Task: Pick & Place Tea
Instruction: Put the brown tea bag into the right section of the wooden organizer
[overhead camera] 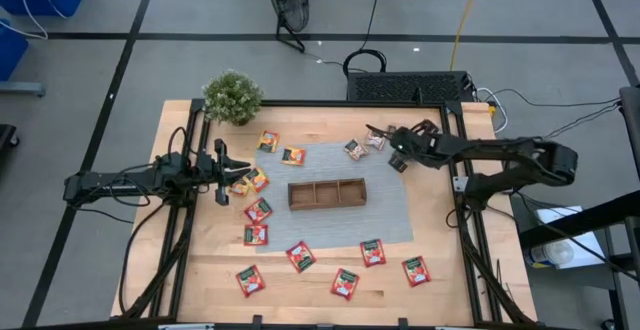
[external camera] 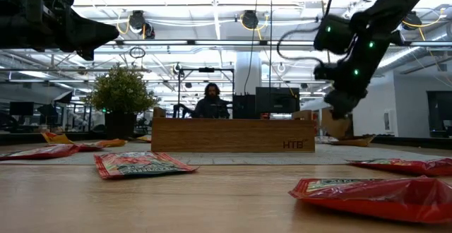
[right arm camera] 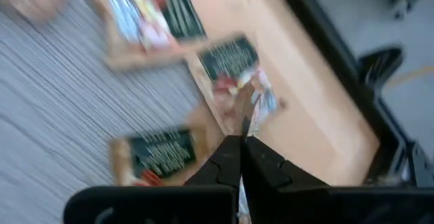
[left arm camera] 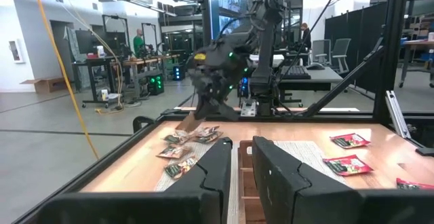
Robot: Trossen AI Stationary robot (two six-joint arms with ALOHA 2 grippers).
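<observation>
One wooden tray (overhead camera: 327, 193) with three compartments, one potted plant (overhead camera: 232, 97), seven red sachets (overhead camera: 258, 210), about four orange-yellow (overhead camera: 268, 141), and roughly five grey-brown (overhead camera: 354, 149) (partly hidden far right).

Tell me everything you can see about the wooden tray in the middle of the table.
The wooden tray is a long, low box of brown wood, split by two dividers into three compartments in a row. All three look empty. It lies flat on the grey mat near the table's centre, its long side running left to right. In the low view its side wall carries small dark lettering. No sachet and no gripper touches it.
</observation>
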